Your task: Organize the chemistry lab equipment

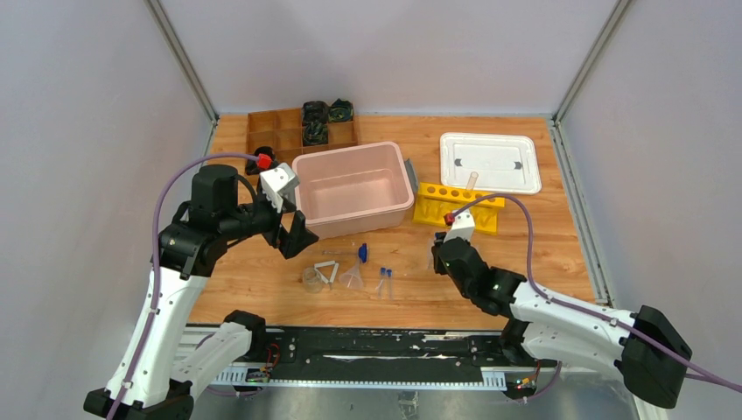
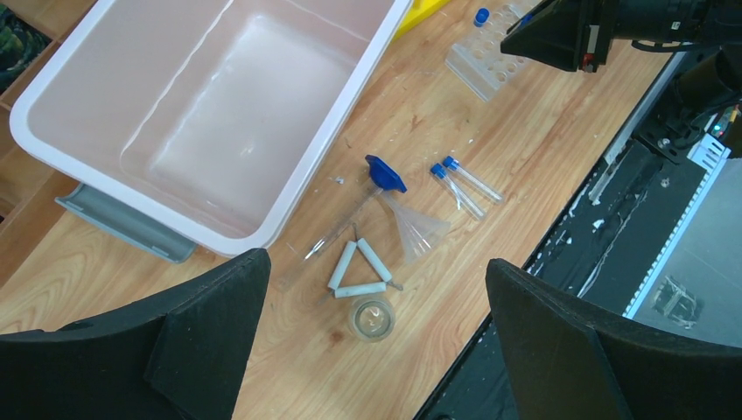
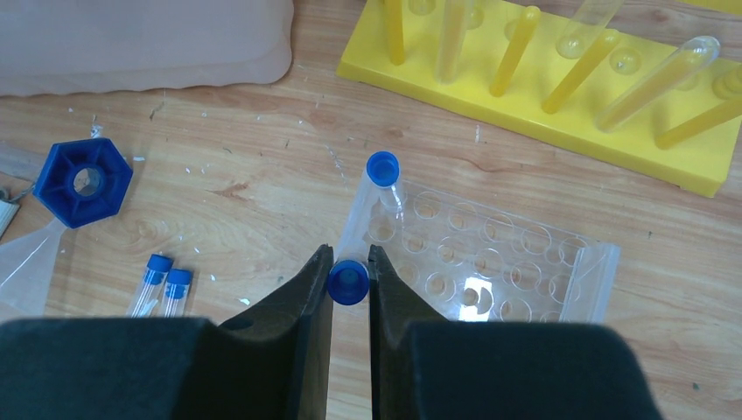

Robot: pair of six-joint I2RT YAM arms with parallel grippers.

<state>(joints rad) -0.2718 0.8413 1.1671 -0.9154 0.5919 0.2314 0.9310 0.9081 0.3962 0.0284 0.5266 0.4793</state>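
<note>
The right gripper (image 3: 350, 262) is pinched shut on a clear blue-capped tube (image 3: 347, 283), held upright over the near edge of the clear holed tray (image 3: 525, 280). Another capped tube (image 3: 378, 179) stands in the tray's corner hole. Two more tubes (image 3: 164, 278) lie flat beside the funnel (image 2: 416, 229). The left gripper (image 2: 376, 262) hangs wide open and empty above the white wire triangle (image 2: 360, 290).

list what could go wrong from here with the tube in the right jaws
1. The right jaws seem to pinch the held tube at its blue cap end, so it may swing or slip while being lowered.
2. Another capped tube stands in a hole at the left edge of the clear tray, just ahead of the jaws; it could get knocked.
3. A missed hole could shove the tray sideways.
</note>
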